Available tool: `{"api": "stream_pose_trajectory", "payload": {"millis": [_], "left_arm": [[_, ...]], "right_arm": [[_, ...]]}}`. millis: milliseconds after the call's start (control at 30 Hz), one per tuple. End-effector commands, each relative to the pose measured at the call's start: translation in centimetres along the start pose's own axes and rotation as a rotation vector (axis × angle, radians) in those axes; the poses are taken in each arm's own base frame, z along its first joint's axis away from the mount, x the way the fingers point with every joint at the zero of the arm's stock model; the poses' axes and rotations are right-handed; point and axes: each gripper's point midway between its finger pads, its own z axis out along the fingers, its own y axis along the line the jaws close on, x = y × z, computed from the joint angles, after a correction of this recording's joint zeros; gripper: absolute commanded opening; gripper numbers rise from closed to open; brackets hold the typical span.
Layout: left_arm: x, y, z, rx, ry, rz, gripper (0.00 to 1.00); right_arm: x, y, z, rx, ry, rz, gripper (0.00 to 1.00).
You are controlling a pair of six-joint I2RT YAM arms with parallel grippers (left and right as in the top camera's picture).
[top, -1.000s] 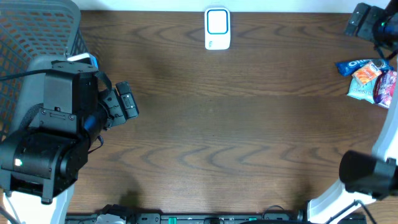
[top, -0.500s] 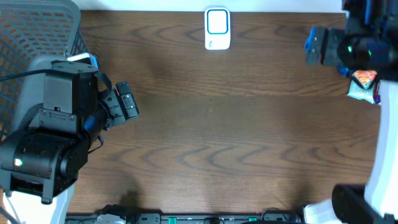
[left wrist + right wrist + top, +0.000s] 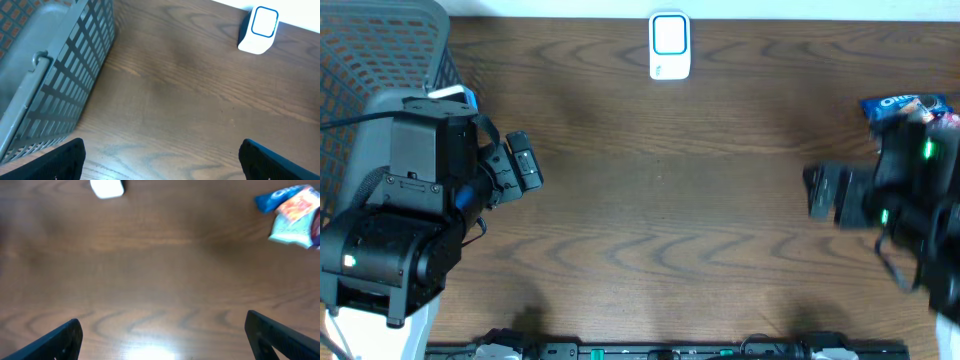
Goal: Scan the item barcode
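Note:
A small pile of snack packets [image 3: 294,214] lies at the table's far right; a blue one [image 3: 898,104] shows in the overhead view, the others hidden behind my right arm. The white scanner [image 3: 669,45] stands at the back centre, also seen as the scanner [image 3: 258,30] in the left wrist view and the scanner [image 3: 106,188] in the right wrist view. My right gripper [image 3: 820,192] hovers open over bare wood, left of and nearer than the packets; the right gripper [image 3: 165,337] holds nothing. My left gripper [image 3: 525,165] is open beside the basket, and the left gripper [image 3: 161,160] is empty.
A grey mesh basket [image 3: 380,50] fills the back left corner, its wall [image 3: 75,75] close to my left fingers. Dark wood tabletop [image 3: 660,220] stretches between the two arms. The table's back edge runs just behind the scanner.
My right arm has swung from the far right corner forward and inward, now blurred over the right-middle of the table. The left arm and all objects have stayed put.

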Motion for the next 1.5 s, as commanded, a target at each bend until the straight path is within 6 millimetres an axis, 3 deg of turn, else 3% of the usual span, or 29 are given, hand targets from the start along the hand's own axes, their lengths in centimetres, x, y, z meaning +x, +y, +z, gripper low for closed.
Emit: {"api": "stream_pose_trajectory", "payload": {"millis": [0,133,333,467,600,700,833,1067,1167,1333,1467], "left_arm": [[-0.2,0.3,-0.1,-0.013,-0.01,0.008,0.98],[-0.2,0.3,-0.1,-0.013,-0.01,0.008,0.98],[-0.2,0.3,-0.1,-0.013,-0.01,0.008,0.98],[-0.2,0.3,-0.1,-0.013,-0.01,0.008,0.98],[-0.2,0.3,-0.1,-0.013,-0.01,0.008,0.98],[-0.2,0.3,-0.1,-0.013,-0.01,0.008,0.98],[-0.2,0.3,-0.1,-0.013,-0.01,0.008,0.98],[-0.2,0.3,-0.1,-0.013,-0.01,0.008,0.98],[-0.2,0.3,-0.1,-0.013,-0.01,0.008,0.98],[-0.2,0.3,-0.1,-0.013,-0.01,0.008,0.98],[-0.2,0.3,-0.1,-0.013,-0.01,0.008,0.98]], "right_arm": [[4.2,0.1,-0.1,-0.03,0.041,0.039,0.99],[8.6,-0.4,-0.5,-0.015,0.134,0.05,0.99],[12.5,-0.8,-1.4,0.006,0.28,0.067,0.99],[12.4,-1.2,-1.4,0.027,0.273,0.057,0.99],[10.5,-1.0,-0.9,0.015,0.194,0.048,0.99],[8.6,-0.5,0.2,-0.022,0.094,-0.023,0.99],[8.0,0.5,2.0,-0.085,-0.026,-0.127,0.99],[8.1,1.8,5.6,-0.159,-0.239,-0.246,0.99],[10.2,2.3,6.8,-0.192,-0.241,-0.292,0.99],[12.2,1.1,7.9,-0.152,-0.226,-0.284,0.99],[11.3,0.2,7.9,-0.102,-0.339,-0.276,0.99]]}}
